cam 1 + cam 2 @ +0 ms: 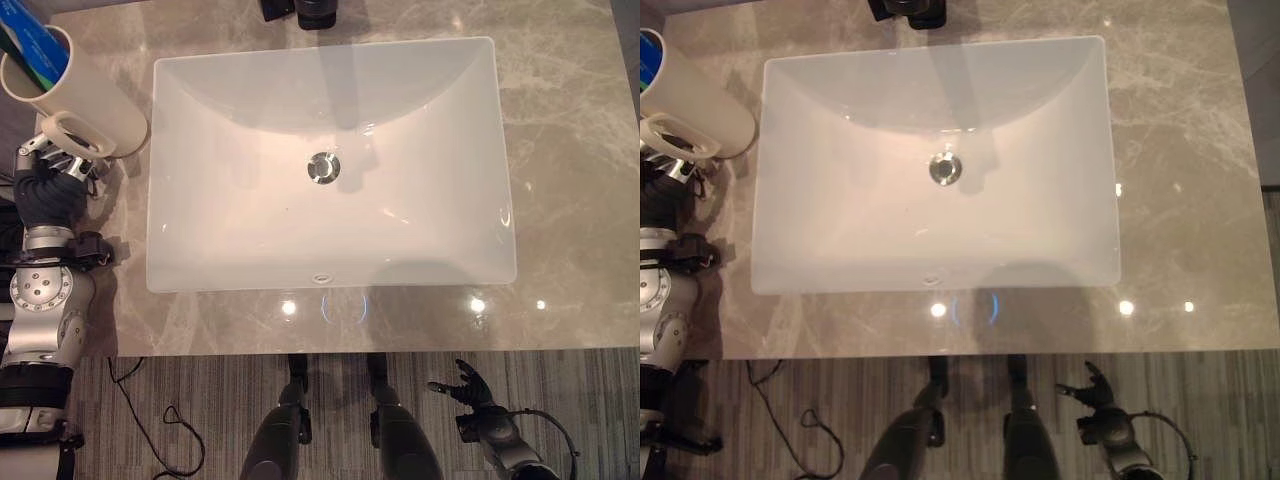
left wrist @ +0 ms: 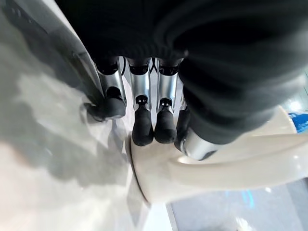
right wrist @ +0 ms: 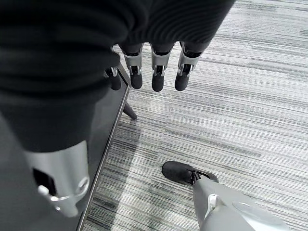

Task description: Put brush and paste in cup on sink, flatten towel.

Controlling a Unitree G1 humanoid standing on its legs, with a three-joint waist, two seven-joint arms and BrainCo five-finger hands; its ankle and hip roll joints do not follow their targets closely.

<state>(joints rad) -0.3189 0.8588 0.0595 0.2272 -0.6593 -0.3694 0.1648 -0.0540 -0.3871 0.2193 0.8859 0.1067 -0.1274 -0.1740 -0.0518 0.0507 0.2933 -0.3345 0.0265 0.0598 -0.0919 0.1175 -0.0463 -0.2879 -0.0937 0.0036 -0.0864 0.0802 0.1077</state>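
Left hand hooking the cream cup by its handle beside the sink

The cup (image 1: 85, 90), a cream mug with a loop handle and something blue showing inside its mouth, is standing on the bench (image 1: 570, 150) just ahead of the left hand (image 1: 45, 180), whose fingers (image 2: 143, 127) are curling through and round the handle. It looks like glazed ceramic: stiff, fairly heavy, slick and breakable, so the handle is probably the surest hold, with the cup kept upright so its contents stay in. The white sink (image 1: 480, 80) is lying just beside the cup, on the side away from the hand. The right hand (image 1: 470, 385) is hanging below the bench edge, fingers relaxed and holding nothing.
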